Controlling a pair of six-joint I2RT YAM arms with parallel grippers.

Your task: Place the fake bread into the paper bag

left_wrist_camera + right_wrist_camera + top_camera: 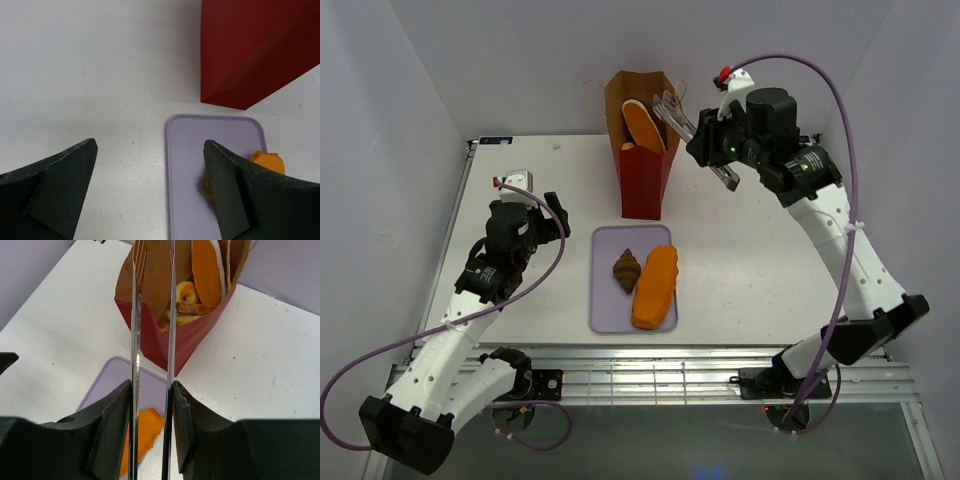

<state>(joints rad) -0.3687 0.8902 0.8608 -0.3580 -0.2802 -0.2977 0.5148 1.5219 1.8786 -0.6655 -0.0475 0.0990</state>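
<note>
The paper bag, brown above and red below, stands upright at the back of the table. It holds an orange oval loaf, and the right wrist view also shows a ring donut inside. A long orange loaf and a brown croissant lie on the lavender tray. My right gripper is shut on metal tongs, whose tips reach over the bag's mouth and hold nothing that I can see. My left gripper is open and empty, high over the table left of the tray.
The tray lies just in front of the bag, touching or nearly touching its base. White walls close in the table on the left, back and right. The bag's twisted handles stick up at its rim.
</note>
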